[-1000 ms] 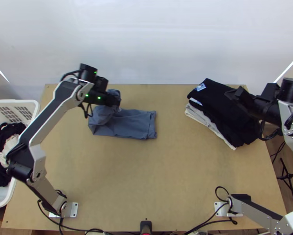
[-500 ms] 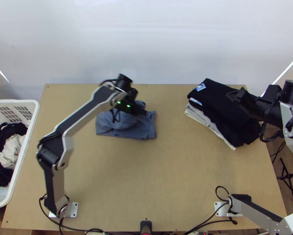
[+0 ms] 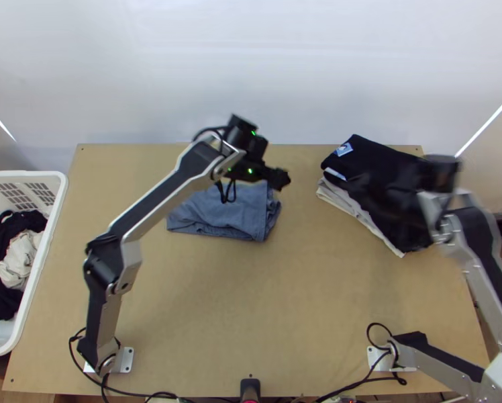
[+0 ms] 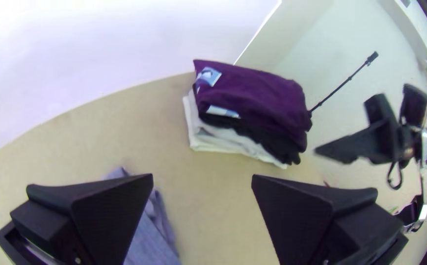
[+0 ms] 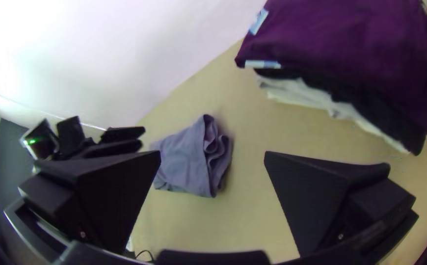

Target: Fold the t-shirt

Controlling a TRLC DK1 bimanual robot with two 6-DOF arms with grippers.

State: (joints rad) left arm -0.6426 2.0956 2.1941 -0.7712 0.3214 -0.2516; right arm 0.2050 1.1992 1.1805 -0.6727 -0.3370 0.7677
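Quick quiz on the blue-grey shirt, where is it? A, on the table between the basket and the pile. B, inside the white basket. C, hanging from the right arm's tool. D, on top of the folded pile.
A: the blue-grey shirt lies folded on the table, with the white basket on one side and the folded pile on the other.

bright light, soft shadows, dark corners

Top cam high over near table edge, steep down; wrist cams lower, looking across; all share clothes stack, right wrist closest.
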